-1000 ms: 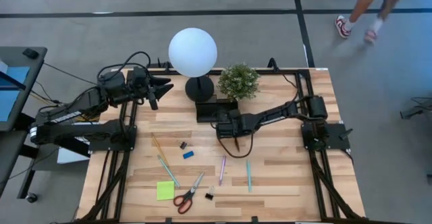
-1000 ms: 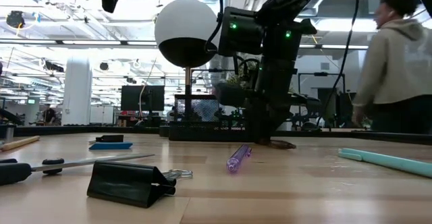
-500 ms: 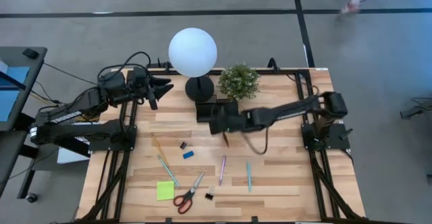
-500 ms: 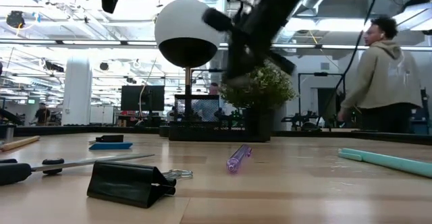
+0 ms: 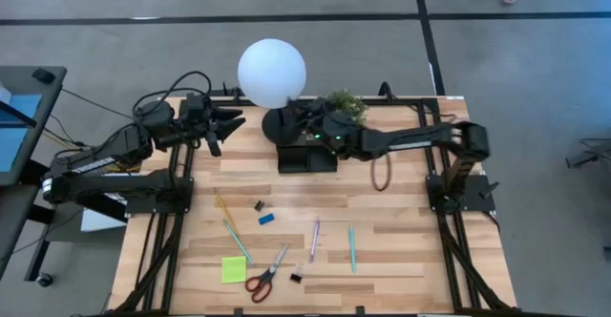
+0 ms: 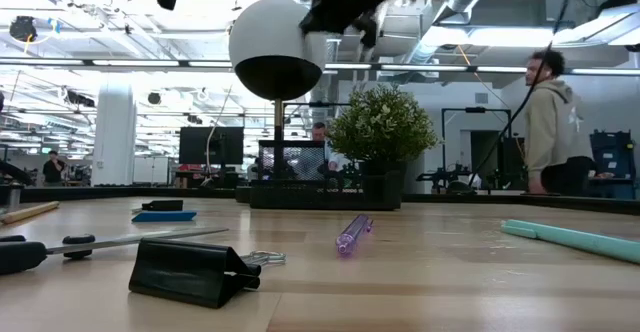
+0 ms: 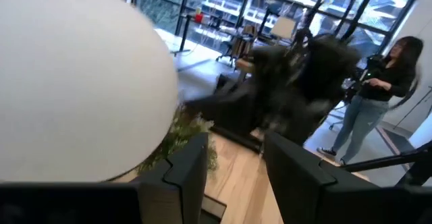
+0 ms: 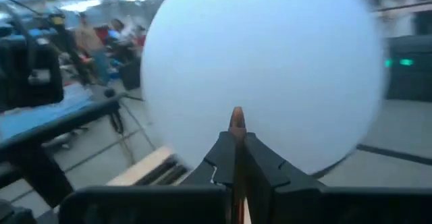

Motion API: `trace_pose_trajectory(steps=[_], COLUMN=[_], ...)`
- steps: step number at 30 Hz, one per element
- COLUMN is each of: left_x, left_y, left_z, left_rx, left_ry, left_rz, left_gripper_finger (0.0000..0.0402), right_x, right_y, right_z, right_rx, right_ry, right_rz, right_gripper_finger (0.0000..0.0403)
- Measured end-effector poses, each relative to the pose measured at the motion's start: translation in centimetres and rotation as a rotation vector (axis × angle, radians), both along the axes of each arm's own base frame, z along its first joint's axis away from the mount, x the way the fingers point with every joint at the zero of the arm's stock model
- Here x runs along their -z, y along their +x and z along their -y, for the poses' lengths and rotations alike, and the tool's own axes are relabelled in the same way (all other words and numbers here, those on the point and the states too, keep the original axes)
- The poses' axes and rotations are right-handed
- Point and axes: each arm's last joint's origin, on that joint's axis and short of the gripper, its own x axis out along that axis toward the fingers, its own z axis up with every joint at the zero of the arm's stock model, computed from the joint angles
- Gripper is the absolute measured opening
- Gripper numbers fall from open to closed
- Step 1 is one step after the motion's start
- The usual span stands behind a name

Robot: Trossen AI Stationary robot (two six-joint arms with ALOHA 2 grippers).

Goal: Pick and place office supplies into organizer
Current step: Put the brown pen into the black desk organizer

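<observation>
**Item in hand: brown pencil [image 8: 236, 118].** The right end effector [image 8: 236, 140] is clamping it between closed fingers, with the tip poking out ahead. It is hovering in the air just behind the organizer [image 5: 305, 158], close to the lamp globe [image 5: 272, 72].

**Handling (judged).** The pencil is light, thin, stiff and smooth. It is likely to pivot in a pinch taken near one end, so a hold nearer the middle is looking safer. It needs lining up with the tray's long side before letting go.

**Awaiting pickup.** All are lying on the desk [image 5: 401, 231] in front of the organizer and well apart from it:
- purple pen [image 5: 314, 239]
- teal pen [image 5: 350, 247]
- red-handled scissors [image 5: 267, 274]
- lime-green sticky pad [image 5: 233, 269]
- blue eraser [image 5: 266, 219]

**Idle arm.** The left end effector [image 5: 229, 121] is waiting to the left of the organizer and beyond it, with its fingers standing apart.

**View notes.**
- Only the right wrist view is showing the pencil in the grip; from above, the arm is hiding it.
- Only the high view is showing the full spread of supplies.
- The low view is showing a black binder clip [image 6: 192, 270] up close and a person standing in the room behind.
</observation>
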Motion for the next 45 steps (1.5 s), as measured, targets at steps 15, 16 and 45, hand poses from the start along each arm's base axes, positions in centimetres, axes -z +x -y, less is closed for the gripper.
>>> trace_pose_trajectory(steps=[15,16,45], left_x=[0.0,0.0,1.8], left_y=[0.0,0.0,-0.2], left_z=[0.0,0.0,0.0], left_rx=[0.001,0.002,-0.024], left_ry=[0.02,0.02,-0.122], left_rz=[-0.002,-0.003,-0.155], left_gripper_finger=[0.0128,0.0128,0.0172], right_x=[6.1,6.3,9.6], right_y=[3.0,3.0,1.3], right_z=[-1.0,-1.2,-3.0], right_rx=[0.064,0.086,0.083], right_ry=[-0.118,-0.128,0.176], right_rz=[-0.126,-0.163,-0.466], right_gripper_finger=[0.0003,0.0002,0.0])
